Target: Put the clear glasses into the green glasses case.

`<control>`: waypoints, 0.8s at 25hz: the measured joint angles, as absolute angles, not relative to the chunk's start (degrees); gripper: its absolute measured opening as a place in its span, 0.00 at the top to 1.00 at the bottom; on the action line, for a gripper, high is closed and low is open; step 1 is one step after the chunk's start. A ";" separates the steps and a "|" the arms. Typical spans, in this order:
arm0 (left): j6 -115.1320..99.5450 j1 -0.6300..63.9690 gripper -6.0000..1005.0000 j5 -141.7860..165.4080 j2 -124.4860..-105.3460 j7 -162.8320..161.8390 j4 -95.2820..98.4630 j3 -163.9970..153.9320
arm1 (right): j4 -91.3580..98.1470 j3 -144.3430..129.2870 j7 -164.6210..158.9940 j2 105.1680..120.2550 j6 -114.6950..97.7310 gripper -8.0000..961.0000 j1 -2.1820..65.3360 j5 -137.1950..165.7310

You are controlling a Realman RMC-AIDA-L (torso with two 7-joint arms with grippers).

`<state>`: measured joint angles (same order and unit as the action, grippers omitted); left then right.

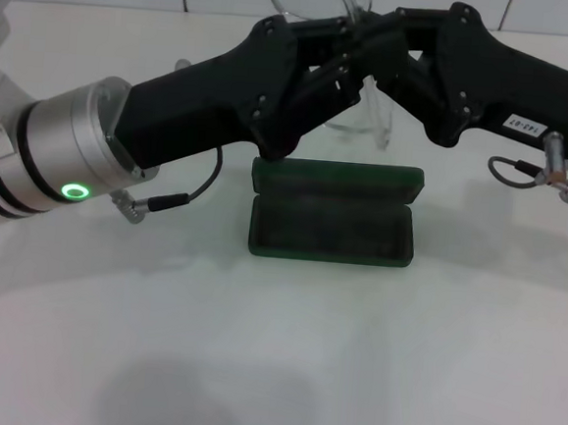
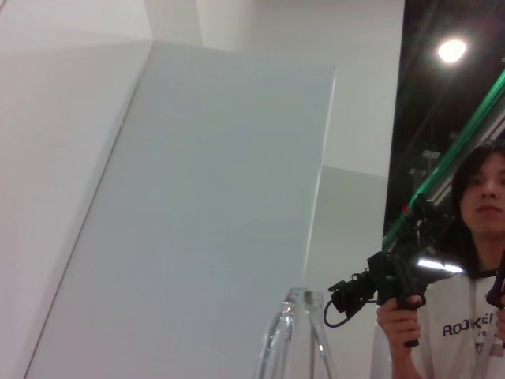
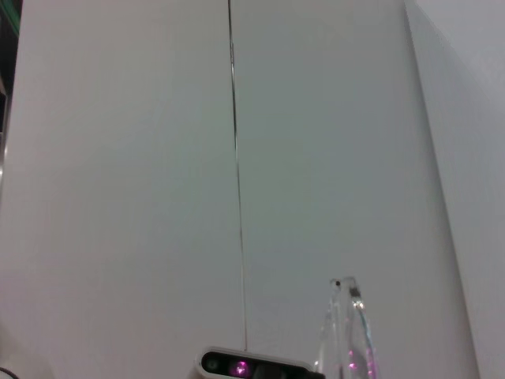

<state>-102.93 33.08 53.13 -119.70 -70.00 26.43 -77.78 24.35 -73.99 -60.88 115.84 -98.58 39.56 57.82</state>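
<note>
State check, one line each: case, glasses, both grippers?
Dark green rectangular hard glasses case: open, lid folded back, dark lining showing, nothing inside.
Clear plastic wraparound glasses: lifted off the table, held up behind the case between both grippers, not yet in the case.
Left gripper: raised above the far side of the case, at the glasses.
Right gripper: raised, meeting the left gripper at the glasses.

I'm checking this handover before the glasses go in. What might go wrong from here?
Both the left gripper and the right gripper meet at the clear glasses, held above and behind the open green glasses case. Pulling against each other might bend the thin arms. The arms hide most of the frame in the head view, so lowering could miss the narrow tray.
</note>
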 joint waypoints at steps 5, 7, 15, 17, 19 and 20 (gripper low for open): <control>-102.84 32.85 0.85 53.08 -119.70 -69.96 26.40 -77.35 | 24.37 -72.92 -60.56 115.88 -98.24 0.92 39.16 57.42; -102.83 32.76 0.85 53.08 -119.70 -69.96 26.38 -77.32 | 24.38 -72.33 -60.53 115.91 -98.02 0.92 38.95 57.18; -102.86 32.45 0.85 53.08 -119.70 -69.96 26.36 -77.24 | 24.32 -70.76 -60.47 115.92 -97.82 0.92 38.36 56.93; -102.91 32.41 0.85 53.08 -119.70 -69.96 26.37 -77.24 | 24.37 -70.70 -60.47 115.90 -97.82 0.92 38.28 56.91; -102.94 32.37 0.85 53.08 -119.70 -69.96 26.36 -77.24 | 24.36 -70.68 -60.46 115.87 -97.88 0.92 38.23 56.92; -102.94 32.35 0.85 53.08 -119.70 -69.96 26.36 -77.21 | 24.31 -70.70 -60.47 115.87 -97.94 0.92 38.23 56.96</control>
<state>-102.94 32.35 53.08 -119.70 -69.96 26.36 -77.21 24.31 -70.70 -60.47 115.87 -97.94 38.23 56.96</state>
